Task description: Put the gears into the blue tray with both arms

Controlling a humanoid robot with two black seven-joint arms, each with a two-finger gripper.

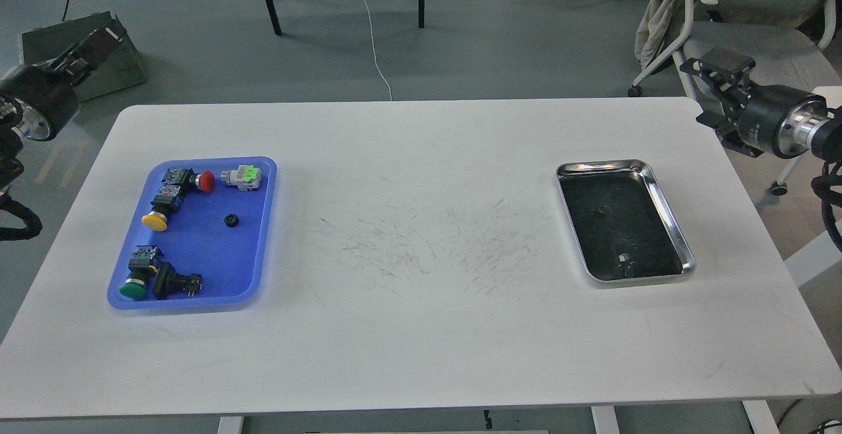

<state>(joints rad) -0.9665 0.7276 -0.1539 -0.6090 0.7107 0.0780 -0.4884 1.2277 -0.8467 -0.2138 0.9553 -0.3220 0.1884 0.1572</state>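
Note:
The blue tray (pixel 210 260) lies on the left of the white table. One small black gear (pixel 231 220) rests in it, right of centre. Another tiny gear (pixel 600 211) sits on the dark floor of the steel tray (pixel 669 222) at the right. My left gripper (pixel 97 38) is up beyond the table's far left corner, dark and blurred, well away from the blue tray. My right gripper (pixel 716 69) hovers off the far right corner, pointing left, above and behind the steel tray. Only my right gripper's fingers can be told apart, and nothing shows in them.
Several push-button switches lie in the blue tray: a red-capped one (pixel 198 181), a grey and green one (pixel 242 176), a yellow one (pixel 156 216), a green one (pixel 135 283) and a black one (pixel 175 283). A chair (pixel 677 20) stands behind the right corner, a grey crate (pixel 125 59) behind the left.

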